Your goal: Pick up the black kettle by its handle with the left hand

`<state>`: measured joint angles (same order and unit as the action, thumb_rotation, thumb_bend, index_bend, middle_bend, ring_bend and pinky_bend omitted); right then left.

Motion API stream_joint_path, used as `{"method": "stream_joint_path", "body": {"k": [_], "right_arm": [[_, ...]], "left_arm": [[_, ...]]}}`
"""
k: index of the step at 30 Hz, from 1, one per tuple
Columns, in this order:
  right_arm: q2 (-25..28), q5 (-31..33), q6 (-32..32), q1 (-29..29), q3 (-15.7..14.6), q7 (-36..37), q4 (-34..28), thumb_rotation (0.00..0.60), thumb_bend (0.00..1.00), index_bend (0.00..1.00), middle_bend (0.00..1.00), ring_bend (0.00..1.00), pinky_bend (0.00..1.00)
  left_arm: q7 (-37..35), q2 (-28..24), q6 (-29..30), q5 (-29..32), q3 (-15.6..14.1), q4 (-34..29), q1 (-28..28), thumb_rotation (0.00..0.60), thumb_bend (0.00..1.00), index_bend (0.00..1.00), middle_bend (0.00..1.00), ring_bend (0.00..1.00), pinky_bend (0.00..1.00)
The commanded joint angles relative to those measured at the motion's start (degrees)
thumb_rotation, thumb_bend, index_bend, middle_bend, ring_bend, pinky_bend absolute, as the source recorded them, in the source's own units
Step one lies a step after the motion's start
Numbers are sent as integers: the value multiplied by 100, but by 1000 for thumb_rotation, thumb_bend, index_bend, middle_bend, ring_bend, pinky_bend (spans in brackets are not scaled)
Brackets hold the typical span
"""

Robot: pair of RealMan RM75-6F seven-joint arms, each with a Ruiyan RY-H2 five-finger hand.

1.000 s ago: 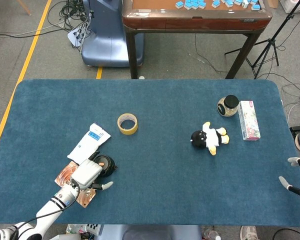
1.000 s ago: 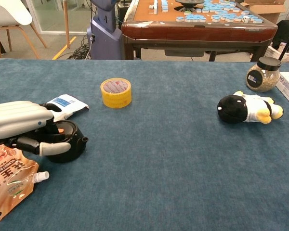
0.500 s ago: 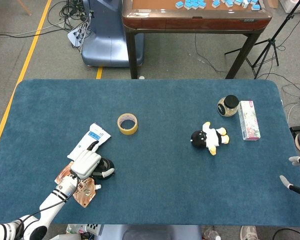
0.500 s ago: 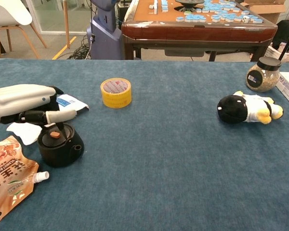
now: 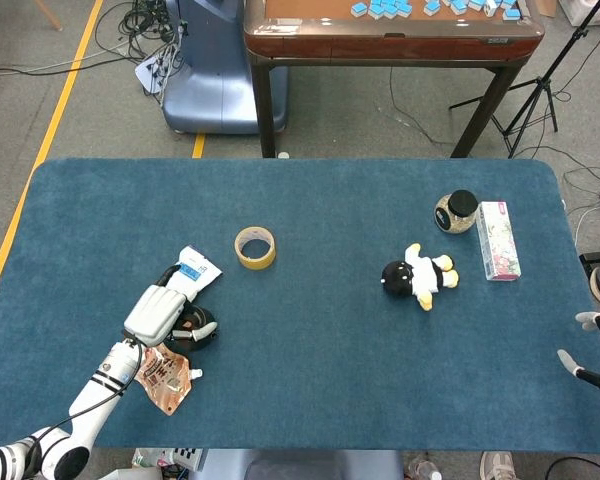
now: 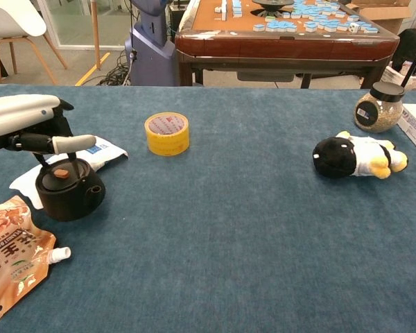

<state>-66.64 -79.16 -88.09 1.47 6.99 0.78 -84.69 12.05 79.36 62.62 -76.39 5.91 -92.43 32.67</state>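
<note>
The black kettle (image 6: 68, 193) with an orange-knobbed lid hangs just under my left hand (image 6: 24, 121) at the table's front left. The hand grips the thin handle from above, its thumb stretched out over the lid. In the head view the hand (image 5: 155, 312) covers much of the kettle (image 5: 197, 328). Whether the kettle's base touches the cloth I cannot tell. My right hand (image 5: 592, 350) shows only at the far right edge of the head view, beside the table, fingers apart and holding nothing.
An orange spout pouch (image 6: 10, 257) lies in front of the kettle and a white packet (image 6: 97, 149) behind it. A yellow tape roll (image 6: 167, 133) sits mid-left. A penguin plush (image 6: 357, 156), a jar (image 6: 378, 106) and a flowered box (image 5: 497, 240) are at the right.
My left hand closed on the kettle's handle and rose; hand and kettle have shifted left and away from the pouch. The right hand has not moved.
</note>
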Motion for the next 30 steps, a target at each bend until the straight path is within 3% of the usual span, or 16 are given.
{"method": "stream_joint_path", "body": {"k": [1, 10, 15, 30], "right_arm": [[-3, 6, 4, 2, -2, -9, -1, 600, 173, 381, 438, 330, 290], [-4, 33, 12, 3, 1, -90, -53, 600, 173, 382, 438, 330, 290], [-9, 56, 29, -3, 4, -145, -86, 600, 173, 381, 438, 330, 290], [-41, 131, 146, -53, 17, -206, -82, 600, 173, 382, 438, 330, 290]], "left_arm": [[-40, -17, 100, 10, 49, -4, -40, 160, 163, 1000, 1000, 978, 33], [-193, 49, 417, -45, 164, 109, -138, 256, 239, 1000, 1000, 984, 33], [-256, 98, 534, -73, 203, 194, -176, 342, 317, 1000, 1000, 986, 33], [-261, 61, 553, -113, 229, 284, -182, 379, 345, 1000, 1000, 986, 137]]}}
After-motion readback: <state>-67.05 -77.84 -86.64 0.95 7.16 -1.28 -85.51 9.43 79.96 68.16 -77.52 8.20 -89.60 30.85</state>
